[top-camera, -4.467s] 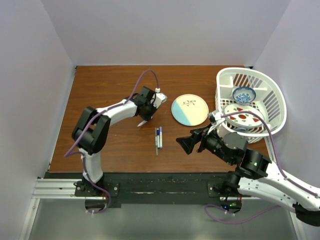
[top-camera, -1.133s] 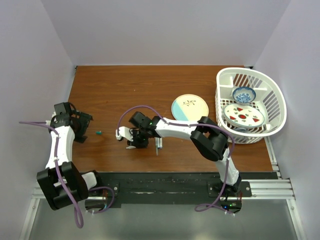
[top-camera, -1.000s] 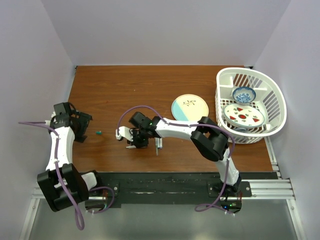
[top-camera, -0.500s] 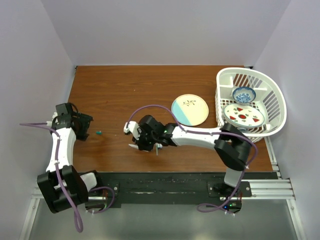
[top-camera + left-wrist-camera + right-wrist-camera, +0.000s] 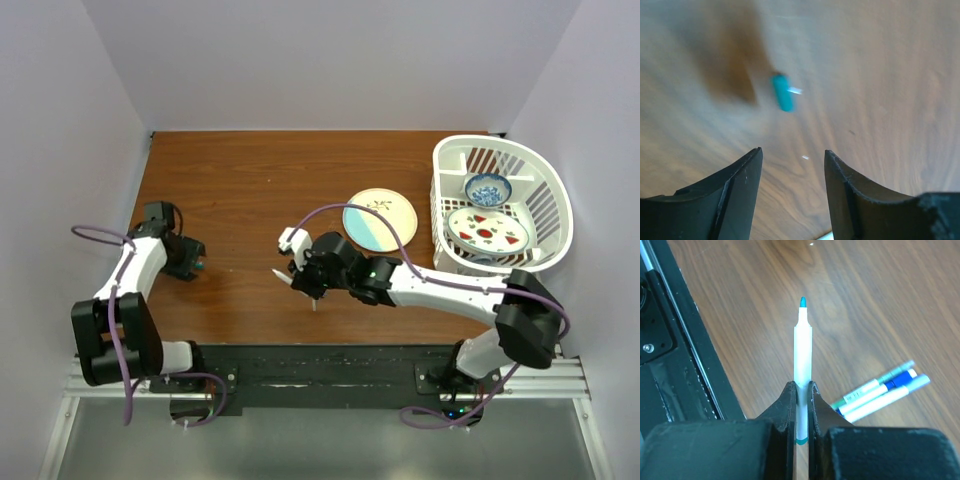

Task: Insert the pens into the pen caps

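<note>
1. Over the last second both arms have shifted: the left gripper (image 5: pixel 187 262) has swung in toward the green cap (image 5: pixel 200 265), and the right gripper (image 5: pixel 302 280) has drawn back toward the middle of the bench (image 5: pixel 240 180), carrying a pen (image 5: pixel 282 274).
2. From the left wrist view, the left gripper's fingers (image 5: pixel 735 195) stand apart with nothing between them. The green cap lies flat on the wood just beyond their tips.
3. The right gripper is clamped on the pen's rear end. The pale barrel juts straight out ahead with its teal tip bare. The other pens (image 5: pixel 880 390) lie bunched together on the bench, off to one side of it.
4. To my eye the cap is tiny, light and smooth, so it is likely to skid or pop out under a careless pinch. It wants a square grip across its middle with the mouth left free, though I cannot tell which end is the open one.
5. The pen looks stiff and light. Held this far back, its tip may wander, so the meeting with the cap should be slow and well lined up.
</note>
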`<action>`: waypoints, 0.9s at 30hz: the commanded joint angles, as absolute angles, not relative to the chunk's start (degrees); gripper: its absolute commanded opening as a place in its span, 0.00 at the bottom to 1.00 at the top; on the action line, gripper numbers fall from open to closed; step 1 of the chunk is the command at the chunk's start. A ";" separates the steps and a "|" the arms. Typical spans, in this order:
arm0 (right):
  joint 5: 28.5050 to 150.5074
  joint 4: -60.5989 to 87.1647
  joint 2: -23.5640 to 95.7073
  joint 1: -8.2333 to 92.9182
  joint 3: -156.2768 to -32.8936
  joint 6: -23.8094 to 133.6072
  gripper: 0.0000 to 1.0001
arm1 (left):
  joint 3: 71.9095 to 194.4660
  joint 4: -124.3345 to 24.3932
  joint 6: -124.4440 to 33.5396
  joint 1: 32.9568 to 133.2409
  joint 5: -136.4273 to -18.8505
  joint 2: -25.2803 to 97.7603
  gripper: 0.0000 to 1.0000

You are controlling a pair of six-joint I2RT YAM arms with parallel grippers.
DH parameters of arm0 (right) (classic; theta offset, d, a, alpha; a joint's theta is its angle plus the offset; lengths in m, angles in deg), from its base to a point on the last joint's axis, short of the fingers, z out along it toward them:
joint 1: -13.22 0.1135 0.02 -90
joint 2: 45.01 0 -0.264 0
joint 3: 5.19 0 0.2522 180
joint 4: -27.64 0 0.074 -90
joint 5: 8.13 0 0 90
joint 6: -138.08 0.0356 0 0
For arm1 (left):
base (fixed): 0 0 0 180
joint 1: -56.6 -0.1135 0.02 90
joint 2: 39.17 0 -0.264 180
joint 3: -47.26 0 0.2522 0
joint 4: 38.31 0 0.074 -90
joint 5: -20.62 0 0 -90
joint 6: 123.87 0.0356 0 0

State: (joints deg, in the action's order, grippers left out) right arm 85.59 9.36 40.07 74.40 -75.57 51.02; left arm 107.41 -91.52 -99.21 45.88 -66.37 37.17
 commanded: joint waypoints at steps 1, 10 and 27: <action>78.10 16.15 34.89 74.30 -72.04 54.31 0.00 | 107.88 -80.50 -88.50 51.66 -69.01 31.25 0.59; 72.64 19.06 32.25 72.54 -71.42 59.85 0.00 | 92.84 -38.12 -80.63 65.28 -100.75 18.22 0.67; 68.86 18.18 33.48 72.63 -74.32 63.82 0.00 | 90.37 -31.68 -79.22 78.75 -96.62 21.47 0.56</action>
